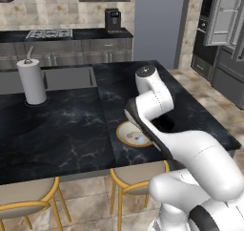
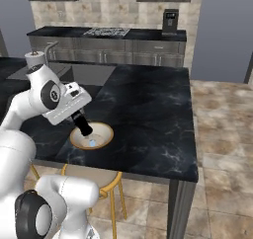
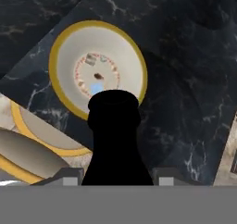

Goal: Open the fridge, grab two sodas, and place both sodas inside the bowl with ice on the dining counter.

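My gripper (image 2: 77,115) is shut on a dark, slim-necked soda bottle (image 2: 83,126), which hangs tilted just above the bowl (image 2: 105,139). In the hand view the bottle (image 3: 115,135) rises black between the fingertips (image 3: 69,177), with the tan-rimmed bowl (image 3: 56,52) right behind it. Pale bluish ice (image 3: 96,88) lies on the bowl's white floor, which is printed with a ring of small reddish marks. The bowl (image 1: 125,132) sits near the front edge of the black marble dining counter (image 1: 62,130), partly hidden by my arm. At the far right the fridge door (image 1: 223,16) stands open, showing white shelves.
A paper towel roll (image 1: 32,81) stands beside the inset grey sink (image 1: 66,77). Yellow-framed stools (image 1: 135,178) are tucked under the counter's near edge (image 2: 123,171). A coffee machine (image 1: 112,20) and a stove (image 1: 48,33) sit on the back-wall counter.
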